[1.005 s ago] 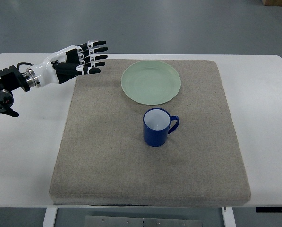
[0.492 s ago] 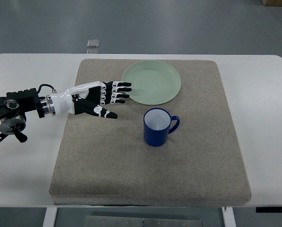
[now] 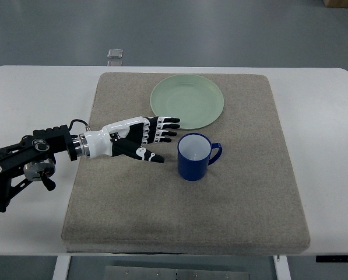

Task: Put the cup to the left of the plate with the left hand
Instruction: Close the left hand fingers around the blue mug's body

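A blue cup [image 3: 193, 157] with a white inside stands upright on the grey mat [image 3: 185, 192], its handle pointing right. A pale green plate [image 3: 186, 101] lies on the mat just behind the cup. My left hand [image 3: 153, 140] reaches in from the left, low over the mat, with fingers stretched out and thumb apart. Its fingertips [image 3: 172, 125] are a short way left of the cup and do not touch it. The hand holds nothing. The right arm does not show.
The mat lies on a white table [image 3: 331, 146]. A small grey object [image 3: 115, 53] lies on the floor beyond the table's far edge. My left forearm [image 3: 34, 160] lies over the table's left part.
My left hand has moved from the far left corner of the mat toward the right and nearer, and is still moving, now just left of the cup. The cup and plate have not moved.
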